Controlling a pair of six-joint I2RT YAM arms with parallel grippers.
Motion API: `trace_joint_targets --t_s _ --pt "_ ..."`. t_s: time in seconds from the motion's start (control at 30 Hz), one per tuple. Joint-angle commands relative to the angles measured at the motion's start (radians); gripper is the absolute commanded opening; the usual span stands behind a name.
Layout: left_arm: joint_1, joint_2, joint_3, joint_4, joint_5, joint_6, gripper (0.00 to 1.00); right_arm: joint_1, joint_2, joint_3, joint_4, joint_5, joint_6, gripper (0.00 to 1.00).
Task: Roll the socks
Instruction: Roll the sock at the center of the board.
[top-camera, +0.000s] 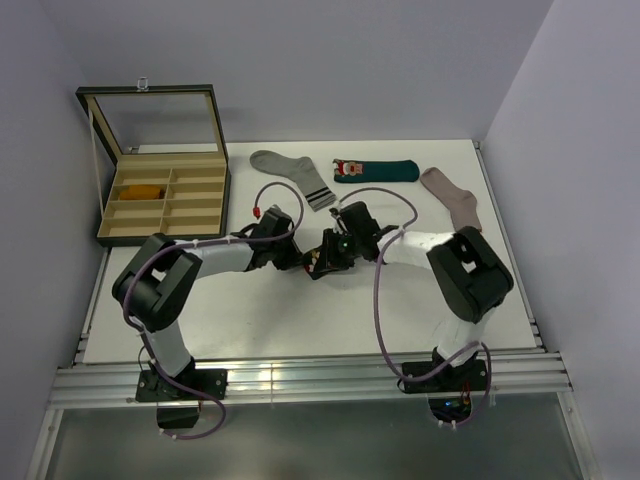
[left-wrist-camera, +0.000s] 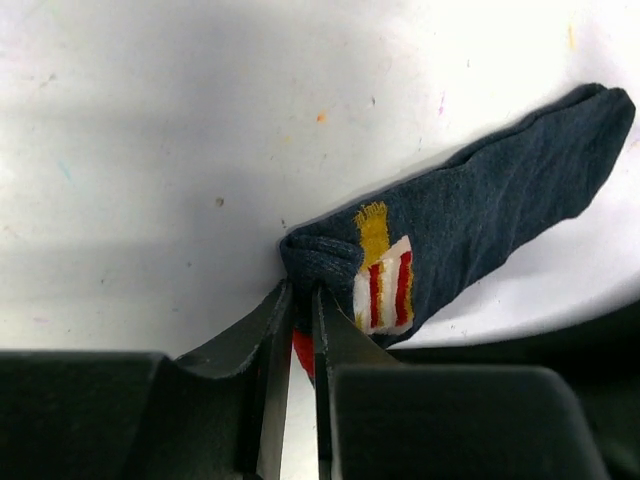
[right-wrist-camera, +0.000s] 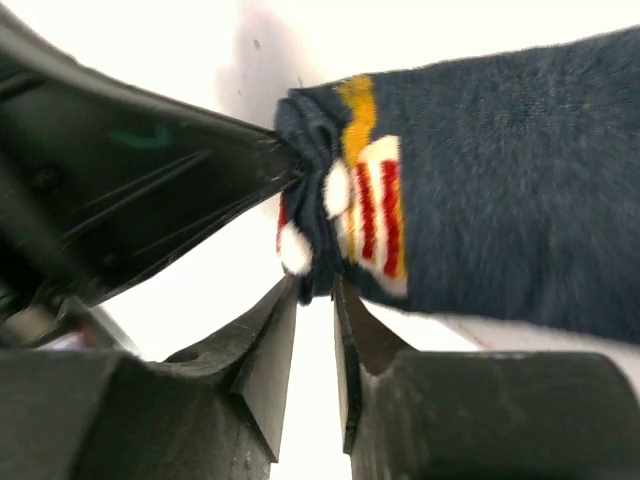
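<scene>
Case (top-camera: 165, 236) back-left on table (top-camera: 300, 310), sock (top-camera: 143, 190) inside it

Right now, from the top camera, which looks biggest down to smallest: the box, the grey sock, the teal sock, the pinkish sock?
1. box
2. grey sock, slightly
3. teal sock and pinkish sock: too alike to rank

Lying on the counter (top-camera: 300, 310): open box (top-camera: 225, 195) back left; grey sock (top-camera: 290, 172), dark teal sock (top-camera: 378, 170), pinkish-beige sock (top-camera: 452, 197) behind; navy sock (left-wrist-camera: 480, 200) centre.
</scene>
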Motion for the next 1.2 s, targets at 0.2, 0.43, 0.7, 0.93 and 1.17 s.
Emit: trace_joint_targets --t_s 0.2,0.43,0.7,0.93,1.17 --pt "-0.004 0.061 0.054 -0.146 -0.083 0.073 0.17 0.182 -0.236 -0.063 0.064 0.454 -0.213 0.22" --pt "-0.004 0.055 0.062 -0.144 -0.079 0.073 0.16 0.185 -0.117 -0.026 0.102 0.421 -0.19 0.16" --pt "-0.004 0.051 0.068 -0.15 -0.082 0.078 0.16 0.151 -0.051 -0.067 0.083 0.426 -0.161 0.11" --pt "-0.004 0.061 0.076 -0.156 -0.073 0.081 0.16 0.173 -0.144 -0.075 0.043 0.483 -0.219 0.12" --pt "-0.006 0.066 0.093 -0.172 -0.069 0.087 0.16 0.251 -0.247 -0.124 0.142 0.575 -0.297 0.31"
